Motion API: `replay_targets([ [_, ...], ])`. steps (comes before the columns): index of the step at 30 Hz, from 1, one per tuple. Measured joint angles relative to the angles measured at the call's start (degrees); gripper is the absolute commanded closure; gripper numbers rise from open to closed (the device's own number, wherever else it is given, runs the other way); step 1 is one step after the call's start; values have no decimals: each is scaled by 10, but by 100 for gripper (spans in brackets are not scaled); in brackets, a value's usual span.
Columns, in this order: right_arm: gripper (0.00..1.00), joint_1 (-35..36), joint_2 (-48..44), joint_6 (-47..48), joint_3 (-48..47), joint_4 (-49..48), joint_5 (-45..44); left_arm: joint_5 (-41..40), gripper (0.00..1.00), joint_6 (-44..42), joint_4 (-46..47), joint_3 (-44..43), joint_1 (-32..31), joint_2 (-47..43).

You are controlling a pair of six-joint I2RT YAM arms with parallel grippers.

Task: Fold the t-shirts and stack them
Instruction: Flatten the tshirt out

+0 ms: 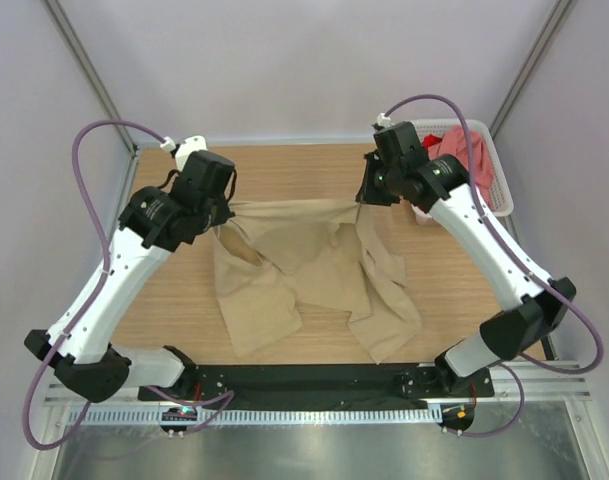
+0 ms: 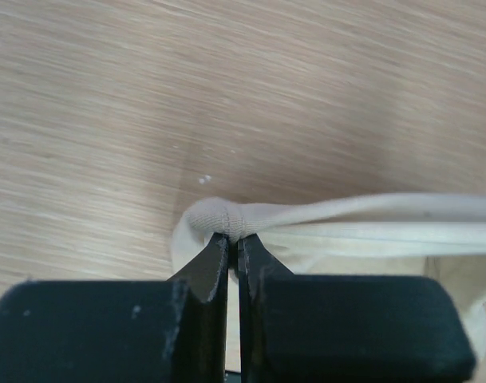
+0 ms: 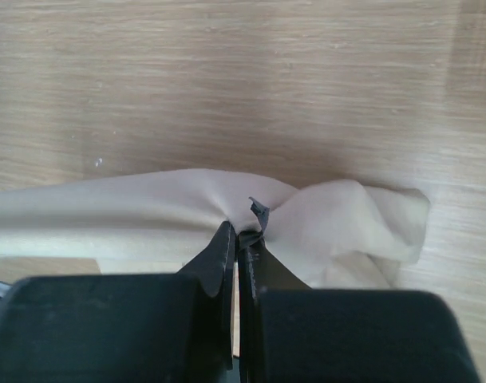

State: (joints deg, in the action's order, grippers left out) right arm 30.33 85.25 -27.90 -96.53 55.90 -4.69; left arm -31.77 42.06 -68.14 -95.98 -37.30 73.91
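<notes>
The soft beige-tan short-sleeved cloth t-shirt [image 1: 314,285] is spread over the middle of the light wooden tabletop [image 1: 284,165]. Its far edge is pulled into a taut line between the two arms, and the rest lies rumpled toward the near side. The left tool [image 1: 222,212] is clenched on the left end of that edge, its jaws pinched together on a rolled bit of hem. The right tool [image 1: 366,196] is likewise clamped on the right end, with bunched cloth beside its tips. In the far right corner, a white plastic lattice basket [image 1: 500,185] holds a crumpled dusty pink cloth shirt [image 1: 472,158].
</notes>
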Motion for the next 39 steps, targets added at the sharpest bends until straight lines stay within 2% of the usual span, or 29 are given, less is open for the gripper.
replay_targets([
  [4,99,-31,57,13,-35,-25,38,8,100,-8,6,-1,69,12],
  [9,99,-42,83,36,-60,-84,75,7,100,-34,66,42,103,-1],
  [10,98,-48,95,39,-64,-108,81,8,99,-38,82,55,111,-1],
  [11,91,-54,116,41,-73,-129,90,9,97,-41,93,63,121,3],
  [13,81,-67,184,43,-127,-157,106,17,84,-50,125,68,151,23],
  [15,61,-78,292,49,-236,-162,109,19,72,-59,149,56,186,67],
  [16,54,-84,341,50,-297,-146,104,17,48,-66,146,36,206,101],
  [17,47,-92,406,48,-381,-129,101,14,37,-72,138,12,220,135],
  [19,42,-112,508,44,-500,-99,92,5,14,-75,119,-74,250,226],
  [21,41,-128,540,40,-515,-66,89,-2,12,-76,99,-155,268,307],
  [23,41,-144,527,37,-450,-40,89,3,9,-76,83,-169,272,335],
  [26,41,-150,438,39,-275,-26,86,22,13,-75,57,-123,270,314],
  [30,43,-99,279,58,-82,-15,78,81,21,-61,61,49,268,198],
  [35,53,9,92,69,83,-38,85,161,31,-15,56,237,268,41],
  [39,60,18,-10,68,240,-61,87,213,35,30,70,346,268,-32],
])
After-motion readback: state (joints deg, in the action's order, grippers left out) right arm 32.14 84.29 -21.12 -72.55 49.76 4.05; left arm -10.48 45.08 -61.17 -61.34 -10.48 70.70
